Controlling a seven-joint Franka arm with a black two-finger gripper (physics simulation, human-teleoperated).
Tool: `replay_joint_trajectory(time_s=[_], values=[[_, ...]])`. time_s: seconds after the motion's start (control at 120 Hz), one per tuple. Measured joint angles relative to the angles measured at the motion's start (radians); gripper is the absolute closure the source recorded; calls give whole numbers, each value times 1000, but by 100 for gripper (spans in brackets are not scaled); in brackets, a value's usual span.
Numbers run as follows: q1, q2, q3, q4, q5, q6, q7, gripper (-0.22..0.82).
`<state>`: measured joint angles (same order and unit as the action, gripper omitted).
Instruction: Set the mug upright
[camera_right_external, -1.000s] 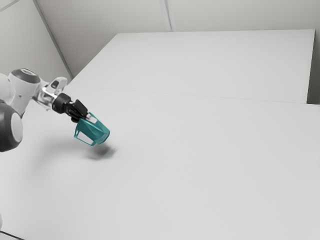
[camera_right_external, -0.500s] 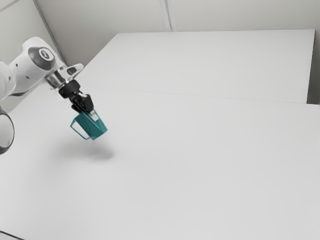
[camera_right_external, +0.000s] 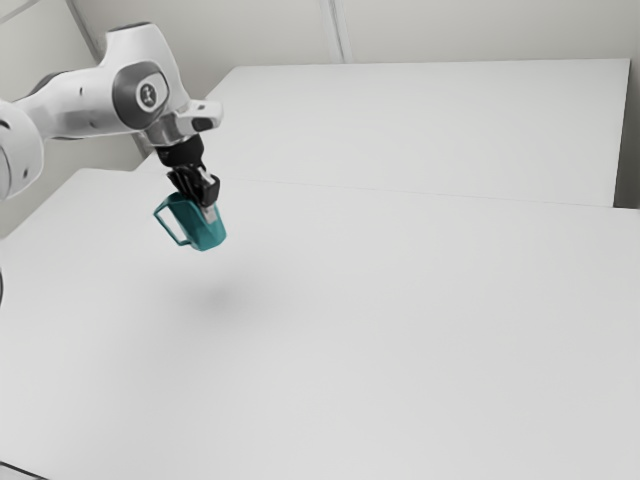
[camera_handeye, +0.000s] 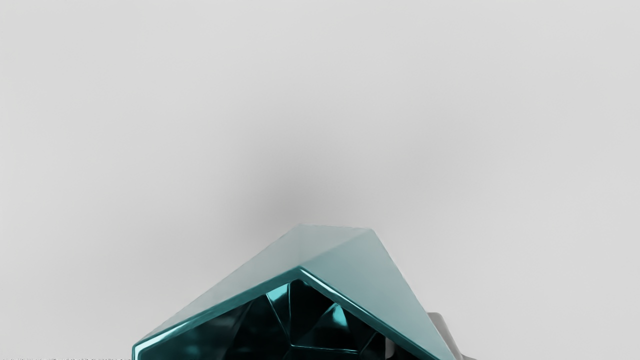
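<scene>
And here's the faceted teal mug with its angular loop handle (camera_right_external: 197, 232), up in the air above the smooth white table (camera_right_external: 410, 340), over on the exterior view's left! It's tilted, mouth end up by the black two-finger gripper (camera_right_external: 208, 207), base slanting down toward the exterior view's right. The gripper has it clasped by the mouth end, a pale fingertip (camera_right_external: 210, 214) against the teal, and the mug's whole weight hangs from that grip. Handle out on the exterior view's left side, a straight-edged frame around an open gap, lovely sharp corners!

Into the wrist view, and what a look at that mouth: the rim (camera_handeye: 300, 272) comes to a crisp point, glossy, with bright highlights running along its edges. Inside, dark teal, nearly black, cut into flat triangular panes like a gemstone, with flashes of light turquoise. The outer wall (camera_handeye: 362, 260) is far paler, a washed grey-teal, in broad flat planes, and a grey fingertip sits just beside it.

Down on the matte tabletop, a soft-edged grey shadow (camera_right_external: 222, 297) lies below the mug, apart from it. Above, the arm (camera_right_external: 90, 105) shows smooth white shells and dark grey joint caps.
</scene>
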<state>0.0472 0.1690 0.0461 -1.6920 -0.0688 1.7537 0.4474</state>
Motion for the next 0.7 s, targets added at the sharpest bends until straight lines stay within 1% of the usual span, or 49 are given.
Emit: replay_joint_trajectory(time_s=[0.308, 0.7], values=[[-13, -5, -14, -81, 68, 116, -115, 78], [-42, 13, -16, -161, 96, 266, -206, 78]])
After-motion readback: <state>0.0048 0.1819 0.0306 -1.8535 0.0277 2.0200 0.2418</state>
